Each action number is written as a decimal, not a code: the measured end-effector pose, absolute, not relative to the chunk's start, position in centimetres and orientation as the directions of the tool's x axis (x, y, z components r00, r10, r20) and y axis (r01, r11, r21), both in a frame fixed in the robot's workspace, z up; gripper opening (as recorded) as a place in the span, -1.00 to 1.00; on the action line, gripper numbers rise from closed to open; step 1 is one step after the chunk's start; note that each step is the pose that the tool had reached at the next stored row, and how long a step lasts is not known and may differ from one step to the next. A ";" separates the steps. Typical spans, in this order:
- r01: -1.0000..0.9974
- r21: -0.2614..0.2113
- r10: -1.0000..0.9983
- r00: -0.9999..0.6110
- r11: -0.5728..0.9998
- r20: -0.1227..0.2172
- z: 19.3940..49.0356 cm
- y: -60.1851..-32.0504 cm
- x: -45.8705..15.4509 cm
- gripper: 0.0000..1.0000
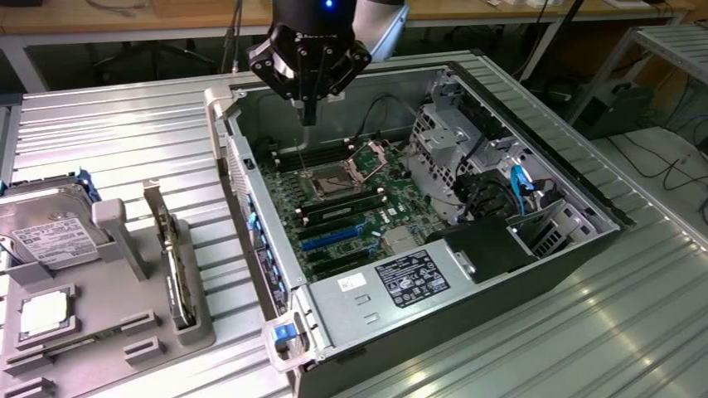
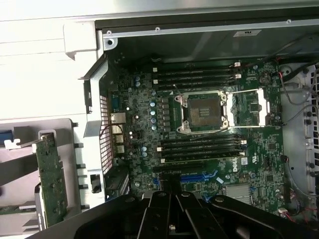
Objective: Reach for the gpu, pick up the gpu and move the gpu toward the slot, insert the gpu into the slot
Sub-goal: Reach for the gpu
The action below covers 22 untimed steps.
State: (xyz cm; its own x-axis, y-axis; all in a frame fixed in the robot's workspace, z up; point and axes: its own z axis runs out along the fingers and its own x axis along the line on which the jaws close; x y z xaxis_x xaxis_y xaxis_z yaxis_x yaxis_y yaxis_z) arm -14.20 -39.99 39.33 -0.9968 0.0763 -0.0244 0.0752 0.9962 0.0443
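Check the tool [image 1: 310,116]: its fingers are pressed together and carry nothing. It hangs over the open computer case [image 1: 476,323], above the motherboard. The gpu [image 1: 175,265] stands on edge in the grey holder [image 1: 111,340] on the desk [image 1: 111,124], at about 7 o'clock from the tool in the exterior view. Its long axis runs roughly 12 to 6 o'clock. The slot [image 1: 332,239] is unoccupied.

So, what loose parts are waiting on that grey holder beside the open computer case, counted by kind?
Hard drive: 1
Square silver chip: 1
Gpu, standing on edge: 1
Memory stick: 1
Total: at least 4 that can be made out on the grey holder.
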 end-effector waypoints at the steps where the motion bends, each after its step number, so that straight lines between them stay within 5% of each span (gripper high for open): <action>1: 0.075 0.044 0.076 -0.997 0.996 -0.024 39.3 -40.0 -14.3 -0.79; 22: 0.075 0.044 0.076 -0.997 0.996 -0.024 39.3 -40.1 -15.8 -0.79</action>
State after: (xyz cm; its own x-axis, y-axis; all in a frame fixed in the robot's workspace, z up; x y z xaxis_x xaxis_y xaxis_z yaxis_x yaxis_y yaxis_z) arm -15.76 -40.13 39.31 -0.9968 0.0763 -0.0236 0.0752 0.9962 0.0443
